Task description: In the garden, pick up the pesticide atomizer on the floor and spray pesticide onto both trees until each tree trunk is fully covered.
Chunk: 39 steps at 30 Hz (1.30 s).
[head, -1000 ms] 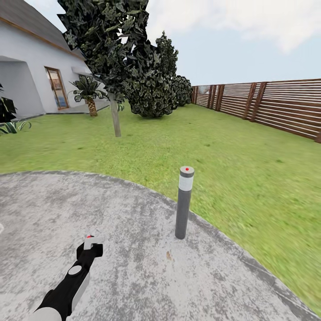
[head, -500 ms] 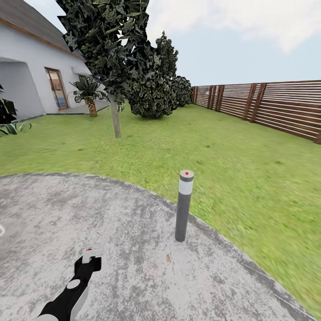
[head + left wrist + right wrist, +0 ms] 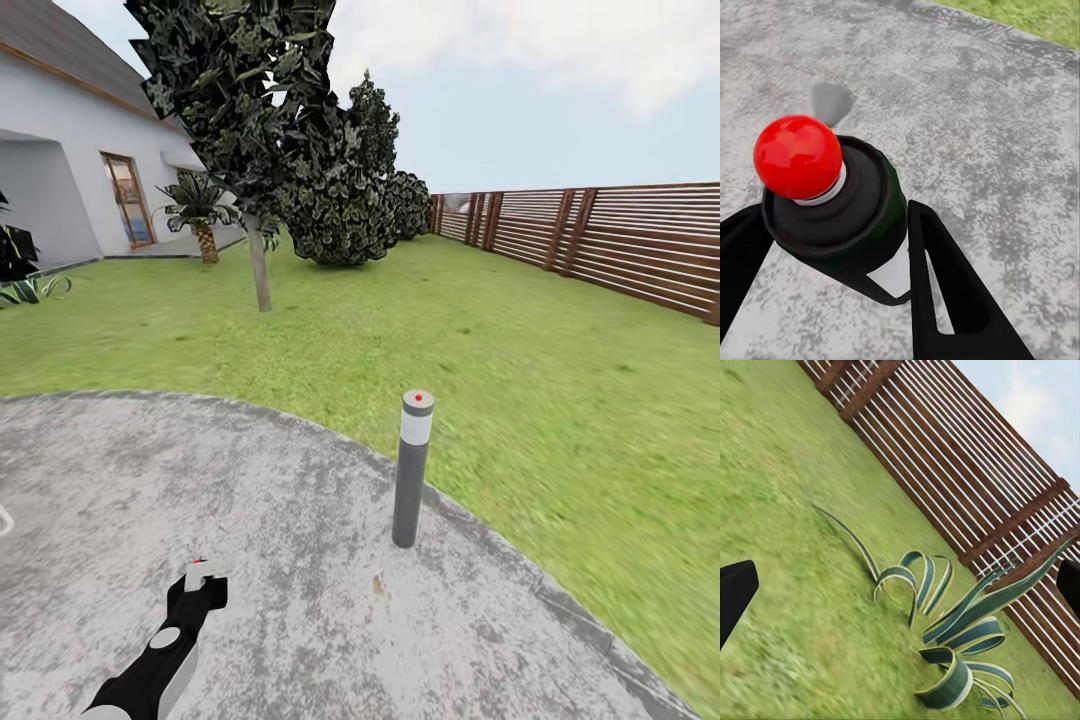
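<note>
Presently the left gripper [image 3: 203,580] is clamped on the atomizer [image 3: 840,214], held low over the grey floor [image 3: 300,600] at the near left. Rightward, a grey post [image 3: 411,470] stands at the paving's edge, with a tree trunk [image 3: 260,268] beyond on the grass. The right gripper [image 3: 900,585] has its fingers spread wide, facing a striped plant [image 3: 952,652] and the fence [image 3: 967,472].

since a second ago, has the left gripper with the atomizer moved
Yes. In the head view the left gripper with the atomizer has pulled back toward the robot, farther from the grey bollard.
</note>
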Tool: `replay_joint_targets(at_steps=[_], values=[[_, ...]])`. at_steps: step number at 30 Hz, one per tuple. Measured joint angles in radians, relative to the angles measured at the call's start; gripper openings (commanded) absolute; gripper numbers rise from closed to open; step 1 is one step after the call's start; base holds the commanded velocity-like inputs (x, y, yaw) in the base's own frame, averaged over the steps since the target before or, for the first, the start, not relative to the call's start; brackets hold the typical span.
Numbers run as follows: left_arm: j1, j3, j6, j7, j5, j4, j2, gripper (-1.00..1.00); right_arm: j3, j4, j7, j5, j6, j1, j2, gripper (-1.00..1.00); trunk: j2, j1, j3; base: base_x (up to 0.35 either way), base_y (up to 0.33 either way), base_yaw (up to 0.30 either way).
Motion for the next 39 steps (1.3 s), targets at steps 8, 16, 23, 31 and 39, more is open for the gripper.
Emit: replay_joint_targets(at_steps=[8,16,23,31,39], values=[[0.000,-0.004,0.000,0.000,0.000,0.000,-0.006,-1.00,-0.003,0.001,0.000,-0.001,0.001,0.000,0.000,1.00,0.056,-0.031,0.025,0.000,0.000,0.000],[0.000,-0.006,-0.001,-0.001,-0.002,0.000,-0.007,-1.00,-0.043,0.002,0.004,-0.001,0.003,0.000,0.000,1.00,0.112,-0.061,0.050,0.000,0.000,0.000],[0.000,-0.006,-0.002,-0.002,-0.003,-0.001,-0.007,-1.00,-0.047,0.002,0.010,-0.001,0.003,0.000,0.002,1.00,0.161,-0.088,0.072,0.000,0.000,0.000],[0.000,-0.007,-0.002,-0.003,-0.003,-0.001,-0.006,-1.00,-0.047,0.002,0.012,-0.001,0.002,0.000,0.003,1.00,0.217,-0.119,0.097,0.000,0.000,0.000],[0.000,-0.007,-0.002,-0.003,-0.004,0.000,-0.006,-1.00,-0.047,0.002,0.010,0.000,-0.001,0.000,0.008,1.00,0.273,-0.150,0.122,0.000,0.000,0.000]])
